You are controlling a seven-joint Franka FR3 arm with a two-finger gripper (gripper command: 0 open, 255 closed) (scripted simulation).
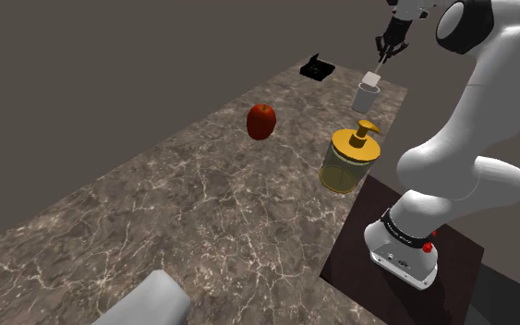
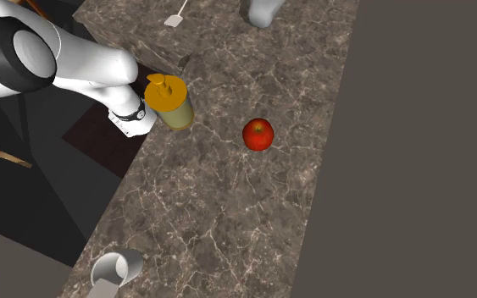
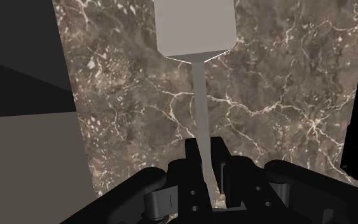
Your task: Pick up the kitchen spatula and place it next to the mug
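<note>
**Fig. Pale flat-bladed kitchen spatula [image 3: 195,38] aloft, its handle clamped in my black two-finger hand [image 3: 206,151].**
Gripped at the handle end, the blade hangs clear over the brown marbled tabletop [image 1: 202,203], near the white cylindrical mug [image 1: 367,98], ready, I judge, for lowering alongside. I cannot tell the mug's contents. A yellow-capped pump jar [image 1: 350,159] stands apart.

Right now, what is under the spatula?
The marbled counter lies below the spatula, which the gripper holds in the air. The blade hides the patch of counter straight beneath it.
</note>
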